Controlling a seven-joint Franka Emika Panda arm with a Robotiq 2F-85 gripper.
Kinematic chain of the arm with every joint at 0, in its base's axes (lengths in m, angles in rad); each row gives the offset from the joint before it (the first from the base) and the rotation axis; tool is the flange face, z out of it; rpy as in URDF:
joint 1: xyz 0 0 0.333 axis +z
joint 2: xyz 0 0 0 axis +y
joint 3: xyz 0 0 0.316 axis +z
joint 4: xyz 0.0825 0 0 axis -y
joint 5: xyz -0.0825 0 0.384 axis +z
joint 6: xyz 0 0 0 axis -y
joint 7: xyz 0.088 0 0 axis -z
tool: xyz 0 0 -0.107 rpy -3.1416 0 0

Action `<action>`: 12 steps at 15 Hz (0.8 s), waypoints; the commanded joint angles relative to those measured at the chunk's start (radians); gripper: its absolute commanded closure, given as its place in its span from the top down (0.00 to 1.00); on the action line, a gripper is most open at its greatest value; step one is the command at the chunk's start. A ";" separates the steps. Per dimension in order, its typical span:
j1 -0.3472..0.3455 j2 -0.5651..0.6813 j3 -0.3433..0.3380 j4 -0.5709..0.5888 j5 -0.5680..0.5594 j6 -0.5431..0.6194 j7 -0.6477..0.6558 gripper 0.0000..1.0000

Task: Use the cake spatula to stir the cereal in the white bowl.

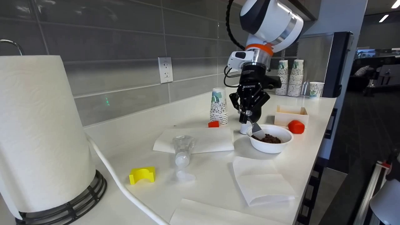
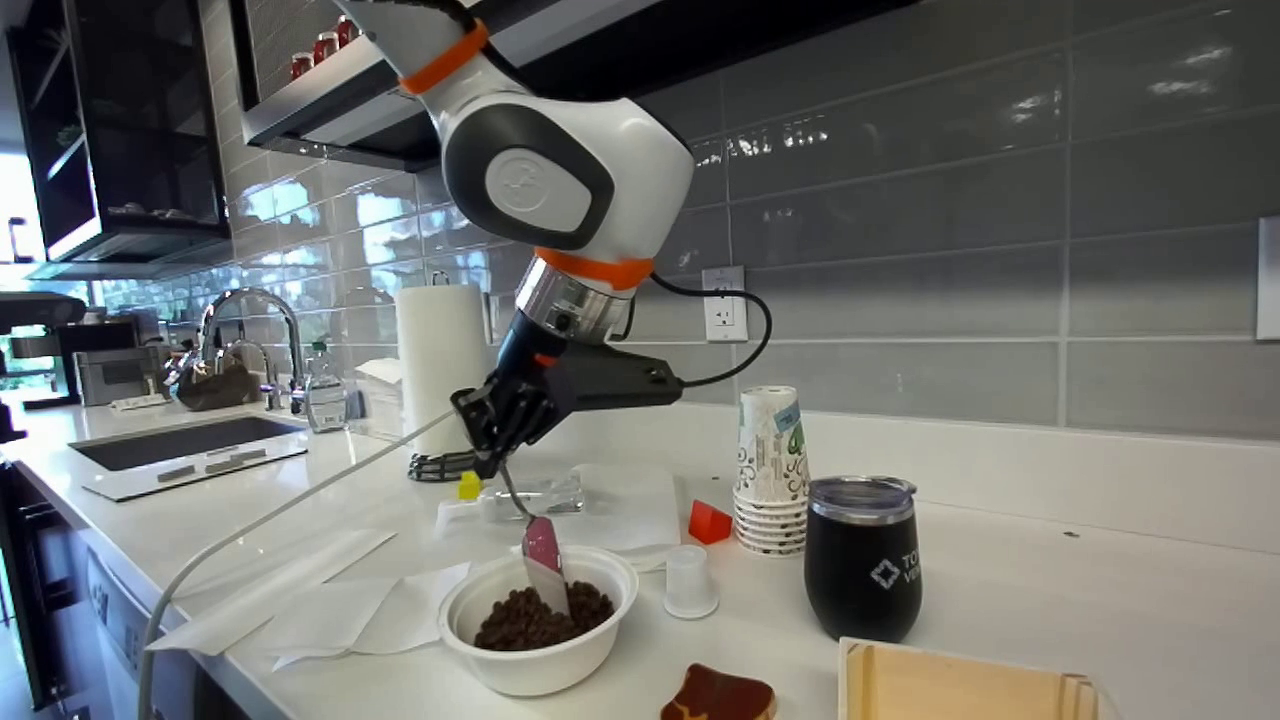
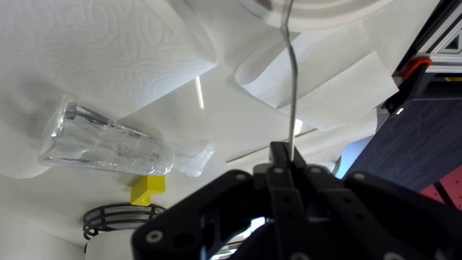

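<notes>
The white bowl [image 1: 270, 149] stands on the counter and shows in both exterior views [image 2: 545, 672]. The brown cereal [image 2: 522, 625] lies in its bottom. My gripper [image 1: 247, 119] is above the bowl and shut on the thin metal handle of the cake spatula [image 1: 257, 130]. The spatula slants down, and its flat blade [image 2: 545, 562] reaches into the cereal; the blade's tip is hidden among the pieces. In the wrist view the handle [image 3: 293, 86] runs up from the closed fingertips [image 3: 285, 151] to the bowl's rim [image 3: 317, 21]; blade and cereal are mostly out of that view.
A small white cup [image 2: 690, 582] stands upside down close beside the bowl. Near it are a cup stack [image 2: 772, 470], a black tumbler [image 2: 862, 570], a red object [image 1: 296, 127] and a wooden box [image 1: 292, 116]. Paper towels [image 1: 262, 181] and a transparent bottle [image 3: 108, 144] lie around.
</notes>
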 commanded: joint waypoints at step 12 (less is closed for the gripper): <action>-0.032 0.039 0.042 0.056 0.069 -0.019 -0.050 0.01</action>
